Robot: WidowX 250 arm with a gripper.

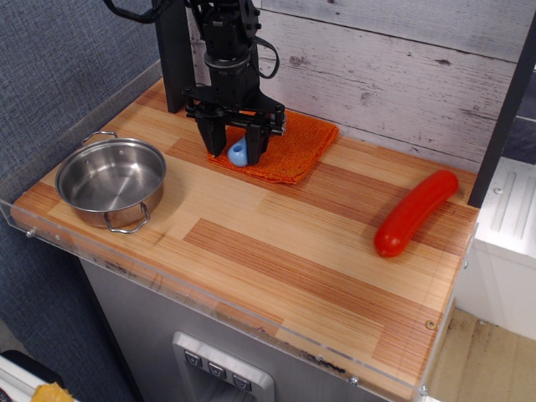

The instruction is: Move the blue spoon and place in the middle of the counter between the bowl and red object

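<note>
Here I had the gripper [234, 154] low over the orange cloth [289, 146], fingers straddling the blue spoon [239, 152] to grab it. Whether they pinched it, I couldn't tell.

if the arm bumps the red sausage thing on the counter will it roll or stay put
The red object would probably roll sideways: it looks smooth, round and glossy on the flat counter. Its slight curve may make it swing rather than roll straight. It also looks slippery to grip.

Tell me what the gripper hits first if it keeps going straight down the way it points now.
Probably the blue spoon, which sits between the jaws of the gripper, pointing down. Directly beneath lies the orange cloth on the counter. Depth is unclear; the jaws may already touch it.
</note>
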